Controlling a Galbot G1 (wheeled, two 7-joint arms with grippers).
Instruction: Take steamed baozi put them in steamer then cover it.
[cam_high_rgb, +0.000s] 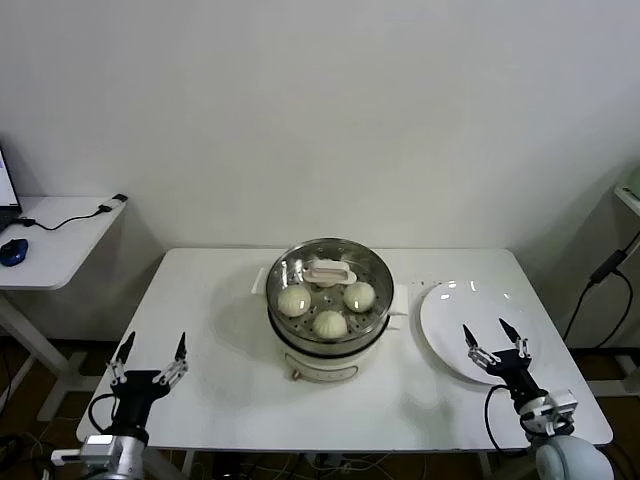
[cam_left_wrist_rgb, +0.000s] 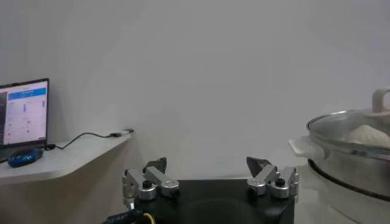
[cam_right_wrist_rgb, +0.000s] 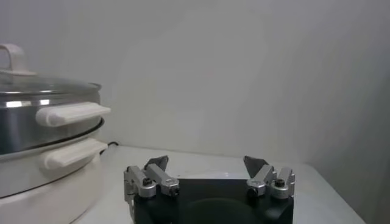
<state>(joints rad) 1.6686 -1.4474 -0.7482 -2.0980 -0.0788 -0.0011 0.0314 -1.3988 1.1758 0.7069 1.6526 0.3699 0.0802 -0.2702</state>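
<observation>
Head view shows the steamer (cam_high_rgb: 328, 310) at the middle of the table (cam_high_rgb: 220, 330), its glass lid (cam_high_rgb: 330, 272) already seated on the steel pot, the lid's pale handle on top. Through the glass three baozi (cam_high_rgb: 329, 323) can be counted on the perforated tray: one toward the robot's left, one toward its right, one nearest the robot. A fourth may sit under the lid handle, but that spot is hidden and I cannot tell. The wrist views agree that the lid is on: the left wrist view shows the glass dome over a pale bun, the right wrist view the lid resting above the pot's side handles.

Judging by this, the task looks finished or nearly so: buns are in, the cover is on, and the plate (cam_high_rgb: 450, 325) just to the right of the steamer holds no bun. Nothing seems left but to confirm the count.

Left gripper (cam_high_rgb: 151, 352) hangs over the table's near left corner, well apart from the steamer, fingers spread and holding nothing. Right gripper (cam_high_rgb: 495, 342) hovers over the near side of the plate, also spread wide and empty.

Counted: one steamer, one lid, three visible baozi, one plate, two grippers. A side desk (cam_high_rgb: 60, 240) with a blue mouse (cam_high_rgb: 13, 251) stands off to the left.
</observation>
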